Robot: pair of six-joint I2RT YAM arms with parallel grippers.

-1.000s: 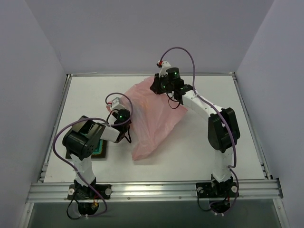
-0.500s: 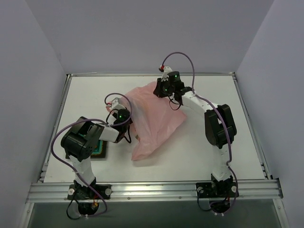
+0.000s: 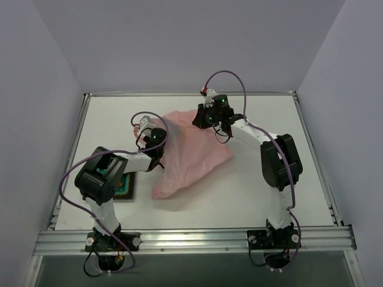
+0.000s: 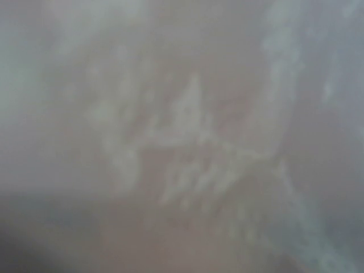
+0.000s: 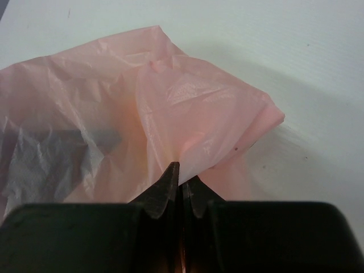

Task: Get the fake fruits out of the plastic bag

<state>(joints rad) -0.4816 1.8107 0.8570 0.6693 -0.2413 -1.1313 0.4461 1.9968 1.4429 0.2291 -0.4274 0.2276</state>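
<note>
The plastic bag (image 3: 191, 155) lies on the table (image 3: 108, 119), the tray (image 3: 127, 188) near its left side.

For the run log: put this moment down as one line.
right claw: shut on edge of thin translucent pink plastic bag | left claw: against bag's left side, state hidden | fake fruits: none in view

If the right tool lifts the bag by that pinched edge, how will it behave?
Probably floppy: the bag is thin, crinkled film, so it should sag from the right tool. Likely light for its size. The thin pinched fold may slip out.
</note>
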